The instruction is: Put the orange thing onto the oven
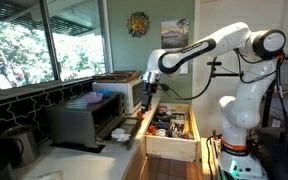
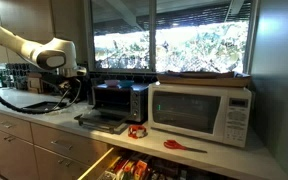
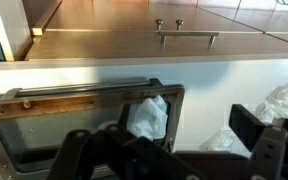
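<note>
Orange thing [image 2: 136, 131] lying on the surface [image 2: 234, 160], small and round in look, exact shape hard to tell. Placed in front of the gap between toaster oven [image 2: 119, 100] and oven [image 2: 199, 110], just beside the toaster oven's lowered door. Not on the oven; only a flat brown tray on top of the oven in an exterior view [image 1: 117, 76]. Red-handled scissors [image 2: 184, 146] also on the surface, in front of the oven, near the orange thing but apart from it.

End effector [image 2: 71, 87] hanging at the end of the white arm [image 2: 19, 45], on the far side of the toaster oven from the oven, well apart from the orange thing. In an exterior view, end effector [image 1: 149, 88] pointing down, well apart from the oven, with an open drawer [image 1: 171, 128] full of small things off to the side.

In the wrist view, end effector [image 3: 174, 140] released: dark fingers [image 3: 264, 140] spread wide, nothing between them. Under it the toaster oven's glass door [image 3: 44, 125] lying open, with a white crumpled thing [image 3: 149, 115] at its corner. Beyond, a white strip of surface, then brown cabinet fronts with a metal handle [image 3: 187, 38]. Orange thing not to be made out in this view.
</note>
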Motion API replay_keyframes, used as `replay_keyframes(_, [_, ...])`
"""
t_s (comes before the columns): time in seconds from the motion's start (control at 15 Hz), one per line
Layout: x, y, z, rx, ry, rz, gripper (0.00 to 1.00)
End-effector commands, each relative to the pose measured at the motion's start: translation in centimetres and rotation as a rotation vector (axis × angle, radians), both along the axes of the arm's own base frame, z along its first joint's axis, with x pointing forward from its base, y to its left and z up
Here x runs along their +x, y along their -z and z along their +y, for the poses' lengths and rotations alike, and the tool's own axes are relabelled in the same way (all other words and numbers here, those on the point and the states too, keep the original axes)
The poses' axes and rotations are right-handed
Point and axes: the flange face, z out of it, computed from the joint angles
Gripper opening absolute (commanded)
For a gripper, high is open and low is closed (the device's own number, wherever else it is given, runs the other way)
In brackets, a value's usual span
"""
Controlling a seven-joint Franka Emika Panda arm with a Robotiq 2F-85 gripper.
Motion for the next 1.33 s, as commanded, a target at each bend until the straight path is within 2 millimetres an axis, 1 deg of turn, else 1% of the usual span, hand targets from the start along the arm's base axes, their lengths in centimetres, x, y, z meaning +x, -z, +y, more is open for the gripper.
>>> replay_keyframes(0.0, [0.0,-0.1,0.0,0.000,0.000,0.001,1.00])
replay_keyframes(0.2, [0.0,-0.1,0.0,0.000,0.000,0.001,1.00])
replay_keyframes(0.27, [0.0,-0.1,-0.4,0.000,0.015,-0.007,1.00])
replay_keyframes(0.4, [-0.1,-0.3,-2.6,-0.031,0.100,-0.023,1.00])
replay_keyframes(0.53, [-0.6,-0.9,-5.6,-0.077,0.210,-0.048,1.00])
replay_keyframes(0.8, [-2.5,-2.4,-13.1,-0.158,0.407,-0.070,1.00])
replay_keyframes(0.87, [-3.0,-2.6,-15.0,-0.155,0.464,-0.078,1.00])
replay_keyframes(0.93, [-3.5,-2.7,-16.3,-0.143,0.522,-0.076,1.00])
replay_keyframes(1.0, [-1.7,-2.9,-14.5,-0.138,0.431,-0.066,1.00])
replay_keyframes(1.07, [-2.0,-3.2,-15.5,-0.137,0.449,-0.072,1.00])
replay_keyframes(1.13, [-2.0,-3.3,-15.5,-0.136,0.448,-0.074,1.00])
replay_keyframes(1.27, [-1.9,-3.2,-14.9,-0.138,0.434,-0.073,1.00])
